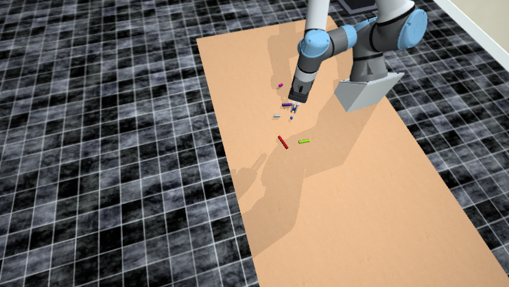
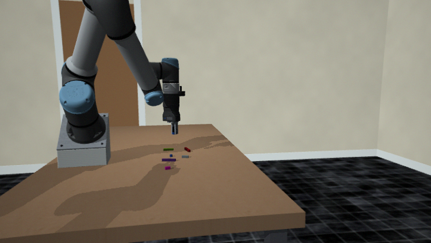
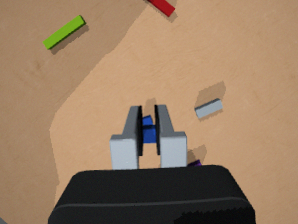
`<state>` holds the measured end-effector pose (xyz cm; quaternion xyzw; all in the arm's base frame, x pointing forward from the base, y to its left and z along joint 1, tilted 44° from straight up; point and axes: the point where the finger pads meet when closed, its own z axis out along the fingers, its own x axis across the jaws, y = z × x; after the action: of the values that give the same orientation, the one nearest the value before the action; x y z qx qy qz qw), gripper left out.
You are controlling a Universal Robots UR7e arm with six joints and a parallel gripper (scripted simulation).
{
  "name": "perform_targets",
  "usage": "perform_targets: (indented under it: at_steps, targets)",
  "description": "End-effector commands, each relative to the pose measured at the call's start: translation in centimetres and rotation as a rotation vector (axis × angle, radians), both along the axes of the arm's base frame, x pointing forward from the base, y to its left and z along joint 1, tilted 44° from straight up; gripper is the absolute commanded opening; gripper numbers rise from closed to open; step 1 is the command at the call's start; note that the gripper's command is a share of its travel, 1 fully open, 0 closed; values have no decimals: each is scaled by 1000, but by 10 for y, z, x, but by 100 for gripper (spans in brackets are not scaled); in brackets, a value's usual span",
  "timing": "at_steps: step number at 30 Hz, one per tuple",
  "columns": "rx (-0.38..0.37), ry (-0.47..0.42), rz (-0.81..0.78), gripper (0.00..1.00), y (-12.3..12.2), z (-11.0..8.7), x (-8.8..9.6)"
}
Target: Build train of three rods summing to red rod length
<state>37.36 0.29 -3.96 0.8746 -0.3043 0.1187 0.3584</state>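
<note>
My gripper is shut on a short blue rod and holds it well above the table. A second blue rod lies on the table, partly hidden behind the held one in the wrist view. The red rod lies slantwise. The lime rod, grey rod, purple rod and magenta rod lie apart. The purple one is mostly hidden in the wrist view.
The tan table bears the rods near the middle of its width, in front of the arm's grey base. Shadows of the arm fall across the table. The lime rod lies in shadow, and the red rod lies at a shadow's edge.
</note>
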Motion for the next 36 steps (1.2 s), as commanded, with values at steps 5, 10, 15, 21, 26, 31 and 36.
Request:
perform_targets:
  at_steps: [5,10,15,21,26,31,36]
  targets:
    - [6,106,116,24,-1,1,-8]
    - [6,144,155,24,-1,2,-10]
    - [6,159,171,24,-1,2,-12]
    - [7,175,187,24,-2,2,-13]
    - [7,178,190,24,-2,2,-13]
    - [7,178,190,24,-2,2,-13]
    - [7,178,190,24,-2,2,-13]
